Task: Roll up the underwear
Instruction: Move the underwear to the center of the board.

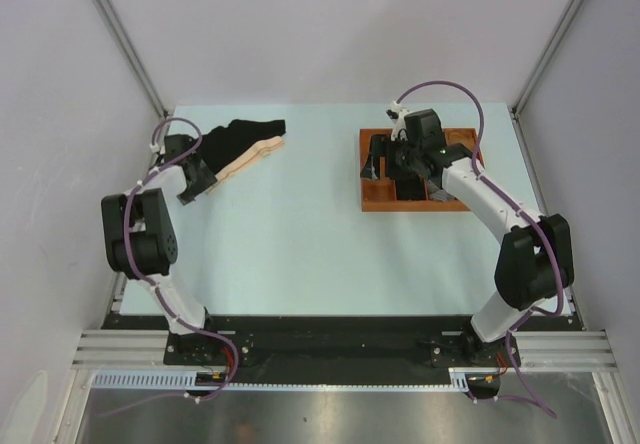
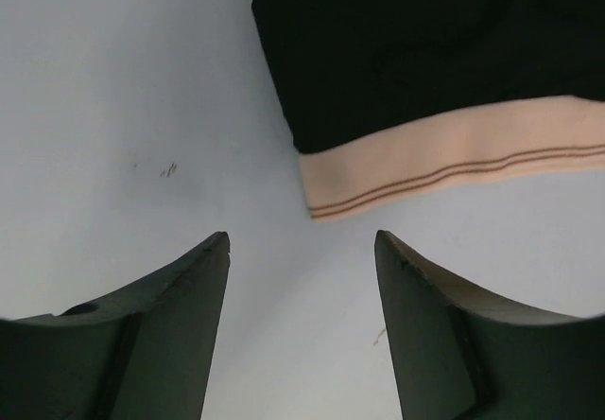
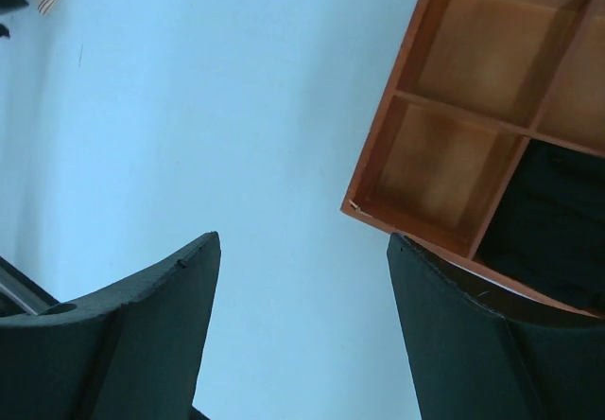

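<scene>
A black brief (image 2: 397,51) was seen lying flat at the far left of the pale surface (image 1: 300,244). Its beige waistband (image 2: 454,165), marked with two thin brown lines, was turned toward the left claw (image 2: 301,240). The cloth was judged to be light, soft and limp. It would be expected to sag and fold when lifted, and to slide on the smooth surface if it were pushed and not pinched. The waistband was judged the firmest part and the best place to take hold, at its near corner or along its edge, so that the roll could be started there.

The left claw was held low just short of that corner, not touching it. Its jaws were parted and nothing was held between them. The right claw (image 3: 302,240) was held above the near left corner of a brown tray (image 3: 378,155) at the far right, well apart from the brief. Its jaws were also spread and empty. A dark cloth (image 3: 548,217) was seen in one compartment of the tray, probably another garment already put away, though this could not be told for certain.
</scene>
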Robot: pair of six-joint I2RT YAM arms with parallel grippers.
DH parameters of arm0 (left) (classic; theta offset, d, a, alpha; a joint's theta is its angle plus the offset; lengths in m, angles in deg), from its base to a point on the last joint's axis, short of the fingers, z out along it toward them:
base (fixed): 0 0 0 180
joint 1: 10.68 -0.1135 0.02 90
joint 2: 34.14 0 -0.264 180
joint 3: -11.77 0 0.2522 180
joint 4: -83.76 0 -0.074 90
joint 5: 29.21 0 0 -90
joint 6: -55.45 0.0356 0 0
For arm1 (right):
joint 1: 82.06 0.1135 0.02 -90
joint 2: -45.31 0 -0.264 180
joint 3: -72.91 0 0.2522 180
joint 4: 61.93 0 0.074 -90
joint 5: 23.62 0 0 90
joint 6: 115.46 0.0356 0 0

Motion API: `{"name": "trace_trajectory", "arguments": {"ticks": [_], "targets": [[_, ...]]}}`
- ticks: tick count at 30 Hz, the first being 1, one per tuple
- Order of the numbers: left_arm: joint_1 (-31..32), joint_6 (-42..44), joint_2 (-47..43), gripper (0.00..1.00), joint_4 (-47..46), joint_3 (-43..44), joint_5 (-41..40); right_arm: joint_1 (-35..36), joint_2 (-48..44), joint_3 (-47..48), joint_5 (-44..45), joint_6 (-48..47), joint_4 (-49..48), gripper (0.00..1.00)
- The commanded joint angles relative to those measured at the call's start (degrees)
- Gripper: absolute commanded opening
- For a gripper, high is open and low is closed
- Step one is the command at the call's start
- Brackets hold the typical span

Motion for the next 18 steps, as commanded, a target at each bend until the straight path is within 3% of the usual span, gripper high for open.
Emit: {"name": "trace_trajectory", "arguments": {"ticks": [1,7,13,14,17,18], "targets": [[-0.7,0.0,4.3,0.67,-0.8,6.2,-0.9,1.3,-3.1,0.9,-0.4,-0.1,0.8,0.76],[-0.8,0.6,8.9,0.63,0.7,9.4,-0.5,2.6,-3.9,0.9,0.5,0.0,1.5,0.76],[-0.8,1.1,11.8,0.52,1.1,10.9,-0.3,3.0,-5.4,0.9,0.9,0.3,1.7,0.76],[-0.8,1.3,12.3,0.46,1.1,11.1,0.3,3.1,-5.5,0.9,1.0,0.2,1.9,0.76],[-0.8,1.7,12.7,0.12,1.6,11.5,1.5,3.2,-5.6,0.9,1.3,0.2,2.3,0.76],[-0.7,2.1,12.6,0.06,2.2,11.5,2.0,3.2,-5.5,0.9,1.3,0.1,2.2,0.76]]}}
